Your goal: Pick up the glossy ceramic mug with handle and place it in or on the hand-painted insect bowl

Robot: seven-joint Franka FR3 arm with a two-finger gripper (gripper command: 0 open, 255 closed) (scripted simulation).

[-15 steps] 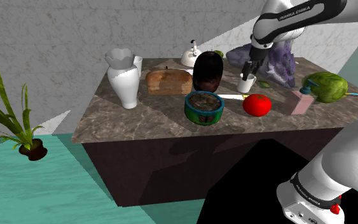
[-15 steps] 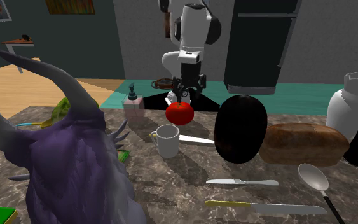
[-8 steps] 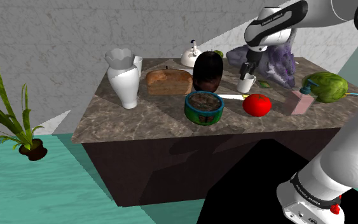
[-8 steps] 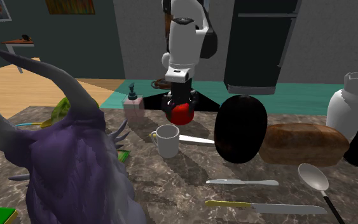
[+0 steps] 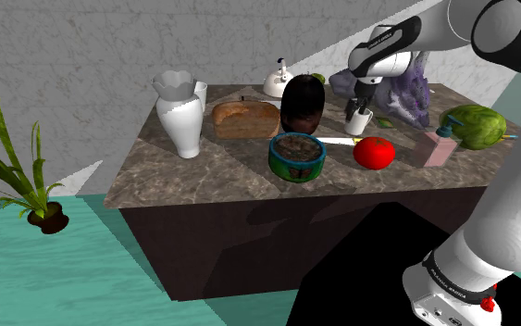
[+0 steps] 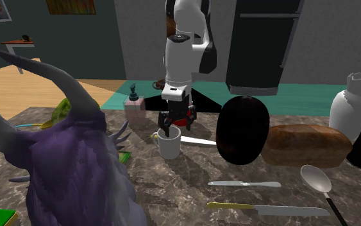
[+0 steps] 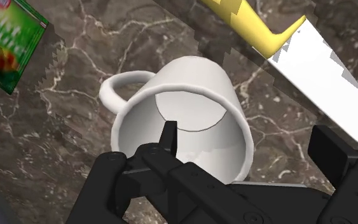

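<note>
Step in hand: the grasp on the mug [image 7: 184, 114]. It is white and glossy, standing upright on the marble tabletop [image 5: 203, 171] toward the back, just in front of a purple spiky figure [image 5: 406, 93]. It has not been lifted.

The gripper [image 7: 247, 133] is open wide and holds nothing. In the wrist view one finger [image 7: 168, 130] dips inside the mouth of the mug and the other [image 7: 327, 143] stands outside the wall, on the side away from the handle. I judge this to be a rim pinch. I cannot tell whether either pad touches the wall yet.

To do it well:
- Sink a little deeper so the pads bear on wall, not lip.
- Close slowly, since a glazed wall may slip or tip the mug toward the handle.
- Lift straight up before travelling; a yellow-handled knife [image 7: 323, 83] lies just beside the mug.
- Carry it toward the shoulder view's left and front. The painted green bowl [image 5: 297, 156] sits near the tabletop's front edge, with a red tomato [image 5: 374, 152] to its right and a dark ovoid thing [image 5: 303, 104] behind the bowl. Clear both.

Arm pose: from the stand it arcs high and out of the shoulder view's upper right, and the forearm descends with the wrist pointing nearly straight down. In the second exterior view the gripper [image 6: 171, 124] sits right at the rim of the mug [image 6: 169, 142].
</note>
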